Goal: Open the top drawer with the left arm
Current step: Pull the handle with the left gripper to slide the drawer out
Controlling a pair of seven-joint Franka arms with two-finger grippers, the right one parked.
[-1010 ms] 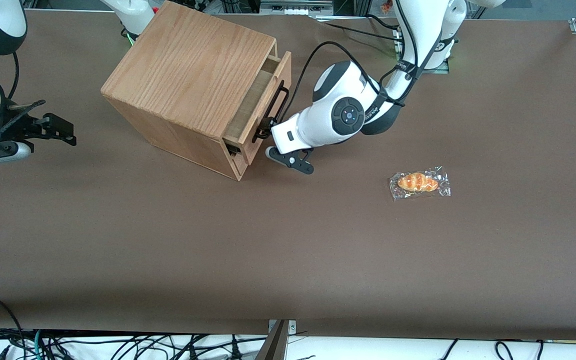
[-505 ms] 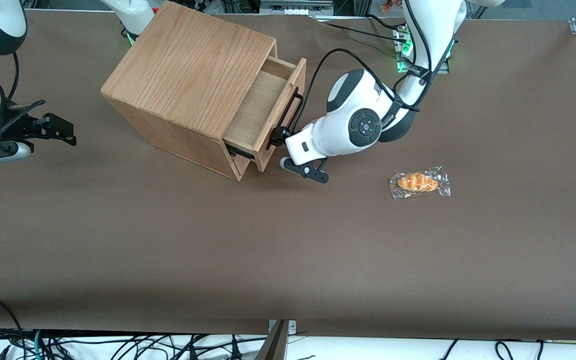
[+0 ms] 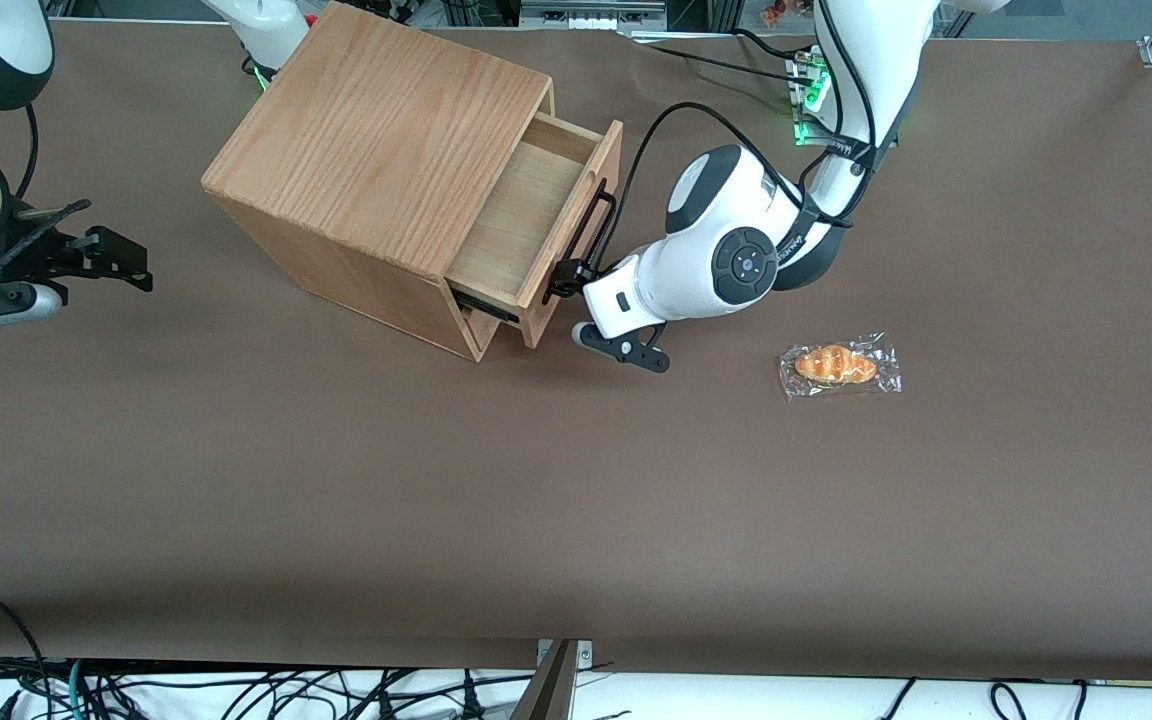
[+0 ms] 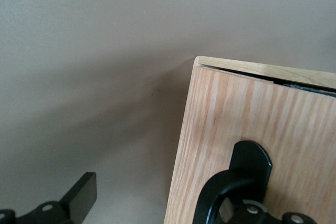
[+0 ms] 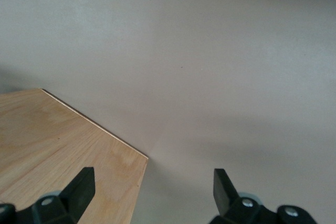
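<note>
The top drawer (image 3: 518,222) of the oak cabinet (image 3: 376,130) stands pulled partly out, and its bare wooden floor shows. A black bar handle (image 3: 597,233) runs along the drawer front (image 4: 236,108). My left arm (image 3: 711,262) reaches in low from the working arm's end. Its gripper (image 3: 566,278) is at the handle's end nearer the front camera. The gripper (image 4: 160,190) is open. One finger (image 4: 81,195) hangs free over the table. The other side sits at the handle (image 4: 247,169), hooked in it.
A wrapped bread roll (image 3: 839,366) lies on the brown table (image 3: 576,500), nearer the working arm's end than my arm. The lower drawer front (image 3: 476,330) is closed under the top one. The cabinet's top corner (image 5: 68,140) shows in the right wrist view.
The top drawer has slid farther out of the cabinet. My left arm and gripper have moved with the handle, away from the cabinet toward the working arm's end.
</note>
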